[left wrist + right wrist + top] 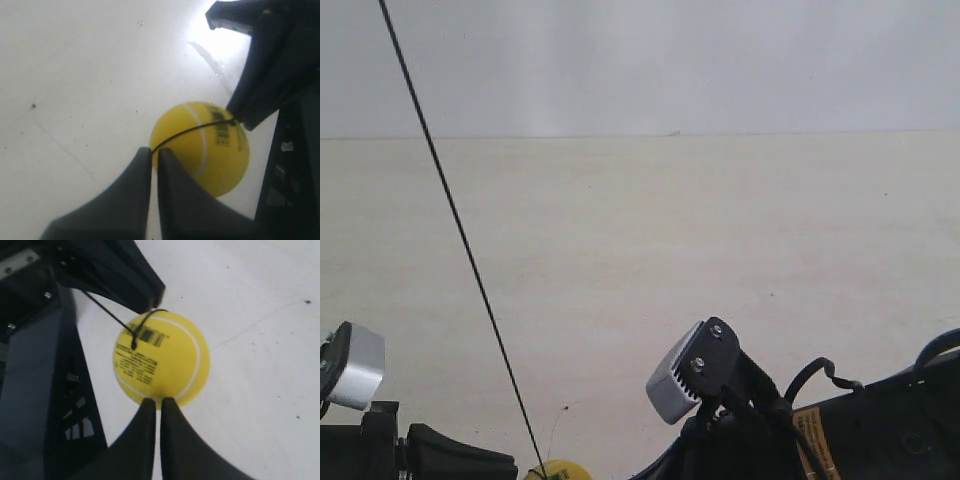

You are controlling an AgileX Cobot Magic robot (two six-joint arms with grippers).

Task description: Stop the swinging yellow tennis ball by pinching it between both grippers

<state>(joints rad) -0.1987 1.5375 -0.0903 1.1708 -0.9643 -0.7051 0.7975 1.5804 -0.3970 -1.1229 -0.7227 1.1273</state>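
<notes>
The yellow tennis ball (pixel 210 155) hangs just above the white surface on a thin black cord (pixel 460 235). A white seam and a black barcode label (pixel 150 336) show on it. My left gripper (pixel 154 150) is shut, its tips touching one side of the ball. My right gripper (pixel 156 400) is also shut, its tips against the opposite side of the ball (pixel 161 360). Each wrist view shows the other gripper's black tip on the far side of the ball. In the exterior view only the top of the ball (pixel 558 470) peeks in at the bottom edge, between the two arms.
A pale tabletop (pixel 720 250) runs back to a grey wall (pixel 670 60). Grey ribbed camera blocks sit on the arm at the exterior view's left (pixel 358 365) and the arm at its right (pixel 678 378). Black cables loop (pixel 820 375) beside the latter.
</notes>
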